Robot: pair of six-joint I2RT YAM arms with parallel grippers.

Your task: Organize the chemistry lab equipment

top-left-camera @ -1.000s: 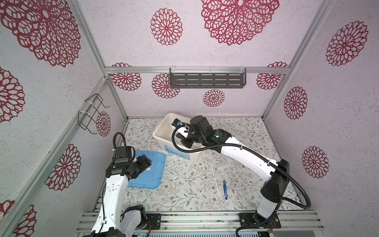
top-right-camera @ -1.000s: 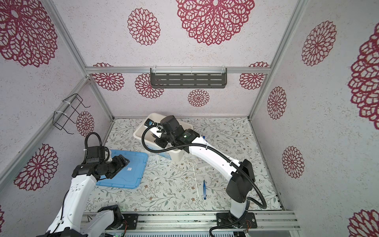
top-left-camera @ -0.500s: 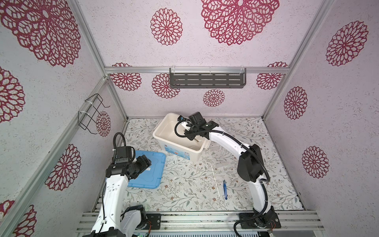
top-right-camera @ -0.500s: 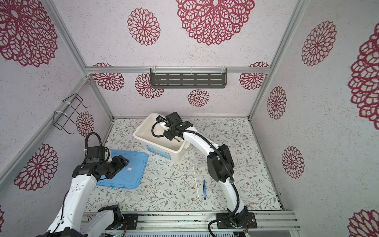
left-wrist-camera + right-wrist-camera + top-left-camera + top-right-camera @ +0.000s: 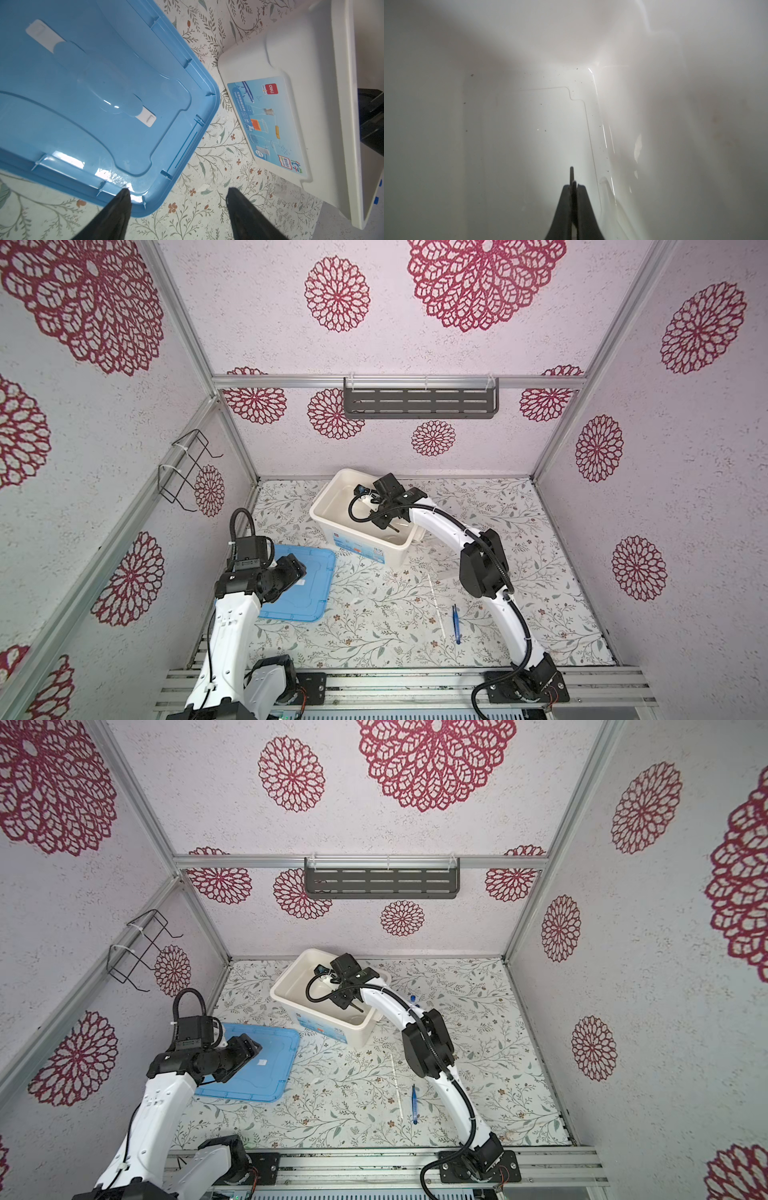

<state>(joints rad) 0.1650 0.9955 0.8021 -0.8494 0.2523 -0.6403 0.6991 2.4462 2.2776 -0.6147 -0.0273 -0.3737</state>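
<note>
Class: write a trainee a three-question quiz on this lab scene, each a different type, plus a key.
1. True or false: the left gripper is open.
2. The right gripper, shut on the grey metal tweezers, is: A) inside the white box; B) over the blue lid; C) at the wall shelf.
3. Fill in: beside the blue tweezers lies a thin white ____.
Key: 1 true; 2 A; 3 rod.

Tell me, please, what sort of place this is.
Probably a robot test cell, not a real lab: flower-patterned wall panels in an aluminium frame, left arm and right arm on a base rail.
</note>
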